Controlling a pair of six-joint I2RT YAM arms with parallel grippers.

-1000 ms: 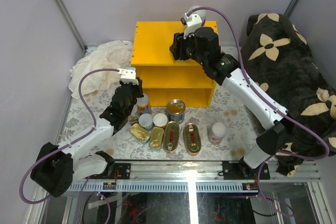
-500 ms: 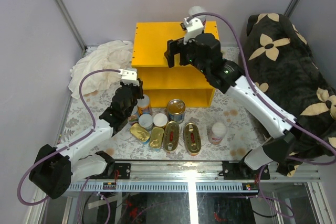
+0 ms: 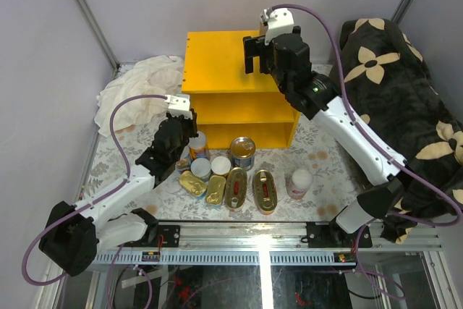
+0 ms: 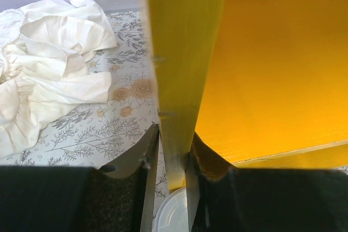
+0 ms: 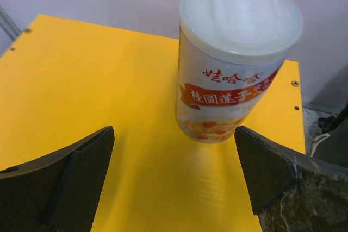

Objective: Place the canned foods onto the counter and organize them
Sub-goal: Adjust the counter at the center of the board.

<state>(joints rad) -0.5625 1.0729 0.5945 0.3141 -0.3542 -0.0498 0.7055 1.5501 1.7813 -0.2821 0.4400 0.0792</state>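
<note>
A tall can [image 5: 234,63] with a white lid and red label stands upright on the yellow counter [image 5: 81,91] top, toward its back right. My right gripper [image 5: 174,172] is open just in front of it, not touching; from above, that gripper [image 3: 255,59] hovers over the counter [image 3: 217,56] and the arm hides this can. On the floral floor lie the other canned foods: a tall can [image 3: 197,142], a blue-labelled steel can [image 3: 242,151], white-lidded cans [image 3: 299,182] and gold fish tins [image 3: 236,187]. My left gripper [image 3: 187,127] is shut on the front edge of the counter's side panel [image 4: 185,52].
A crumpled white cloth [image 3: 141,88] lies left of the counter, also in the left wrist view [image 4: 49,63]. A dark flower-patterned blanket [image 3: 398,85] is heaped at the right. Grey walls close the back and sides. A metal rail [image 3: 260,233] runs along the near edge.
My right gripper has opened and moved up toward the tall can on the counter top. The left arm has stayed put.
</note>
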